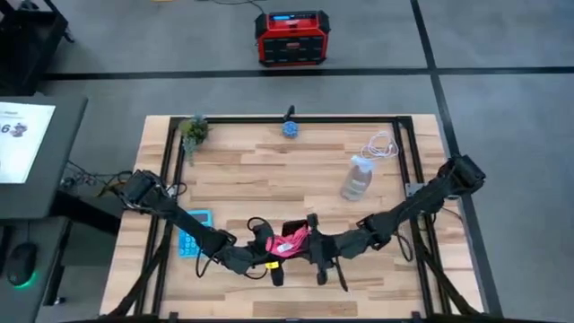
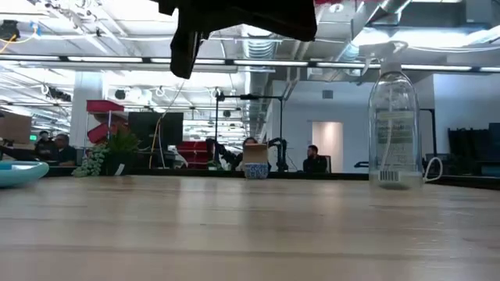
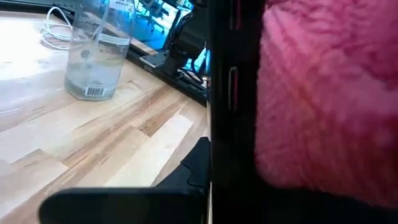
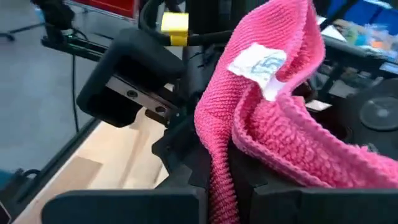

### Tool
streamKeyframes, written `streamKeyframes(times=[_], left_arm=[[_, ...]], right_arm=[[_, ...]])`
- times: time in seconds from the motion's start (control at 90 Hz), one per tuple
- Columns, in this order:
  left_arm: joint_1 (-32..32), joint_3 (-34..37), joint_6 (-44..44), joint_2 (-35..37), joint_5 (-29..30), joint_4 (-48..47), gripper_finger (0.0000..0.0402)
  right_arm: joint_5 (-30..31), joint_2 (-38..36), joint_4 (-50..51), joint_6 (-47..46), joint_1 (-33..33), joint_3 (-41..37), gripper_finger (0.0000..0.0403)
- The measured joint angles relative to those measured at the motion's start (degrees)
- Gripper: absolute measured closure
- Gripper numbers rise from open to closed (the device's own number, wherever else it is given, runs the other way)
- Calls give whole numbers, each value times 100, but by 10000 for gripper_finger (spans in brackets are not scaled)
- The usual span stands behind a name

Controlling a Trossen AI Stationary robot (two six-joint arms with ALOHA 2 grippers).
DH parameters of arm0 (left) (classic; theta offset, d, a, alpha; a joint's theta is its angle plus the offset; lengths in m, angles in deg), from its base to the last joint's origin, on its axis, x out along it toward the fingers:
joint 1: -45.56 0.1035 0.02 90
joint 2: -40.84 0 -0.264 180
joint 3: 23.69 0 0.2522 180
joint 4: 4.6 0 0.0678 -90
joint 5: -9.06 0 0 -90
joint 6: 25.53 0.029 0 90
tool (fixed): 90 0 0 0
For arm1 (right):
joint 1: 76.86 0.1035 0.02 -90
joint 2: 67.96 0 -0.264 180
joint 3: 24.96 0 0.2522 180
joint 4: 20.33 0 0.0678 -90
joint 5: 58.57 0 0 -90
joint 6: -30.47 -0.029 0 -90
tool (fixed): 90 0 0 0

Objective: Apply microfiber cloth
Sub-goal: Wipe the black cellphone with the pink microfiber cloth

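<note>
The microfiber cloth (image 1: 291,240), bright pink with a white label (image 4: 258,62), is bunched between my two grippers above the table's near middle. My right gripper (image 1: 316,249) is shut on it. My left gripper (image 1: 269,251) holds a black phone (image 3: 231,124) upright and edge-on, its side buttons showing. The cloth (image 3: 329,93) lies against the phone's face. In the low view both grippers and what they hold hang above the tabletop (image 2: 250,226), cut off by the picture's top. My left gripper is shut on the black phone, with one finger (image 3: 124,204) beside the phone's lower end (image 3: 230,186). The phone and cloth hide the other finger. The phone stands upright, clear of the table. My right gripper pinches a gathered fold of the cloth (image 4: 222,180) between its two fingers, several layers thick. It comes about level from the table's right side. The rest of the cloth (image 4: 280,124) bulges up in front of the fingers against the phone, clear of the table.
A clear spray bottle (image 1: 357,178) stands at the right rear beside a white cable (image 1: 381,145). A light-blue calculator (image 1: 193,231) lies under the left arm. A small plant (image 1: 193,130) and a blue object (image 1: 290,128) sit at the far edge.
</note>
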State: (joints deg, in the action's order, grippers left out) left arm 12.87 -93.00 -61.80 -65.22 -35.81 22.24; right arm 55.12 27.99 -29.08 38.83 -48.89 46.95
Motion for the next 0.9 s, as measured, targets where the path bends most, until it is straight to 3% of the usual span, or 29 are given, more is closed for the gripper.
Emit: streamKeyframes(times=[0.356, 0.667, 0.9], left_arm=[[18, 0, -26, -7, 86, -12, 390], [11, -11, -84, 7, 141, 18, 390], [-20, -13, -60, 7, -14, -57, 390]], right_arm=[[767, -371, 1492, -200, 24, 35, 394], [1974, -1121, 2414, -210, 216, 1, 394], [1788, -1265, 2352, -437, 284, 0, 394]])
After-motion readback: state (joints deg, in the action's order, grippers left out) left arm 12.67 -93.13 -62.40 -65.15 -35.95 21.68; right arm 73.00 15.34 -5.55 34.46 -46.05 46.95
